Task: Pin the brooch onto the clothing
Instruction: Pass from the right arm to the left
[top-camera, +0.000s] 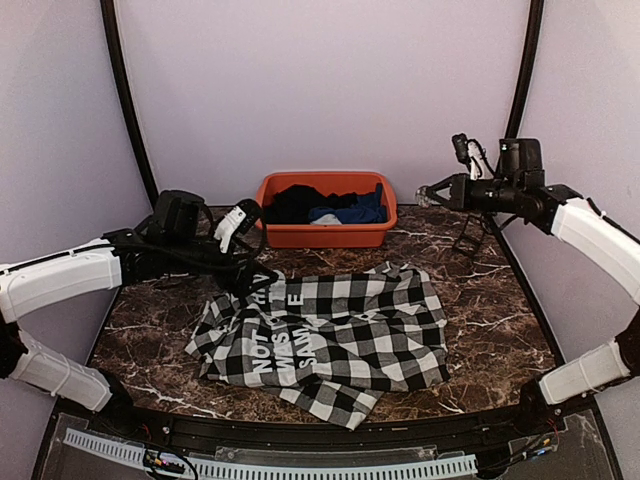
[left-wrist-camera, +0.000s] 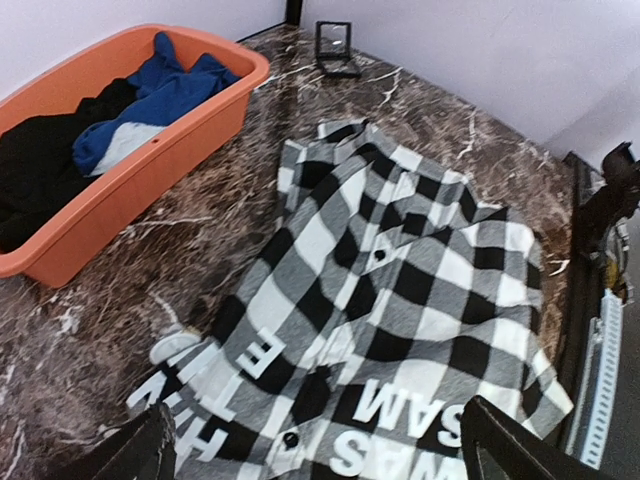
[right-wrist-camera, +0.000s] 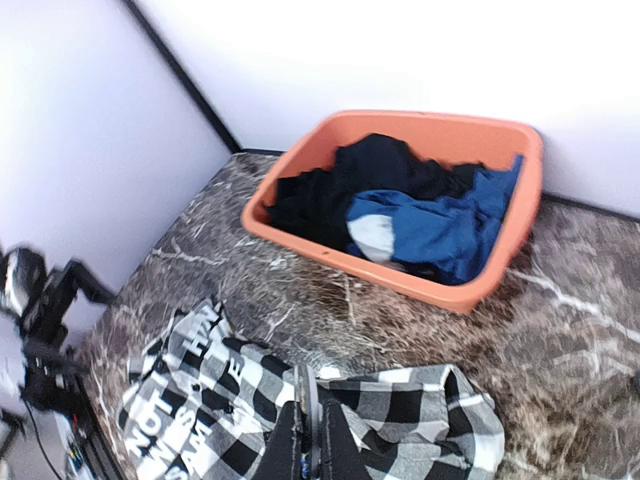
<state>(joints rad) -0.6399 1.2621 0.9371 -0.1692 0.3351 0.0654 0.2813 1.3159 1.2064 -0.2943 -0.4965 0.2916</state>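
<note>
Transport step: your right claw (right-wrist-camera: 309, 448) pinches a thin piece, likely the brooch (right-wrist-camera: 311, 398), raised off toward the far right. Left claw (top-camera: 237, 222) spread. Next: lower it onto the checks.

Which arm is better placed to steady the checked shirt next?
Left, probably: the left pincer is open over the lettered end of the shirt; the right pincer is shut and raised off toward the far right.
</note>
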